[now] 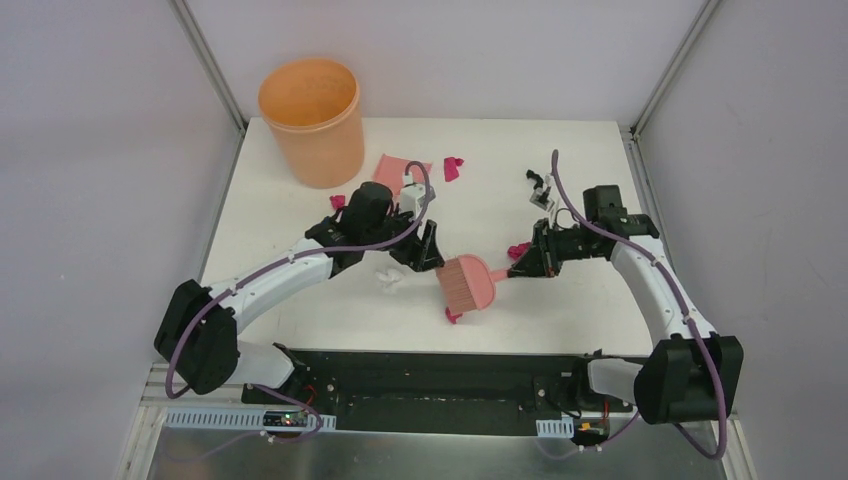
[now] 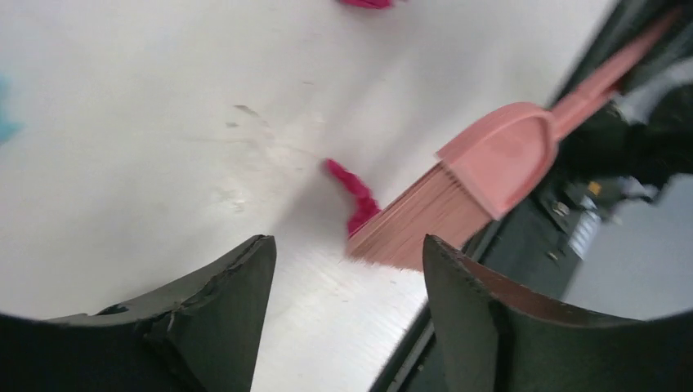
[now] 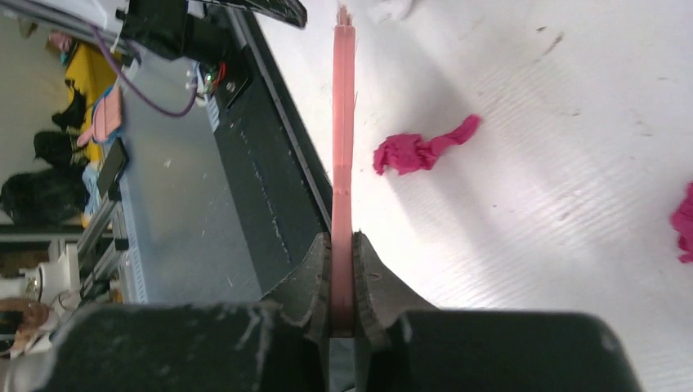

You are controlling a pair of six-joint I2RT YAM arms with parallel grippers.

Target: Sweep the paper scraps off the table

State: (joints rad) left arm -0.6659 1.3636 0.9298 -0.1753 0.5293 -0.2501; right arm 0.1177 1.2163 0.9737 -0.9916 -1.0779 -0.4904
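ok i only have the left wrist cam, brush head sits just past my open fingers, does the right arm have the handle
Observer: yes, the right gripper is shut on the brush handle.
Operator: any scraps behind me
Observer: a magenta scrap lies on the far side of the table.
Operator: is there a bin anywhere
Observer: an orange bucket stands at the far left corner.

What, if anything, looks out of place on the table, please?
Paper scraps lie scattered on the table: a magenta wad at the brush bristles, another beside its handle, more further back. The dustpan lies at the back beside the orange bucket, apart from the brush, not placed to catch them.
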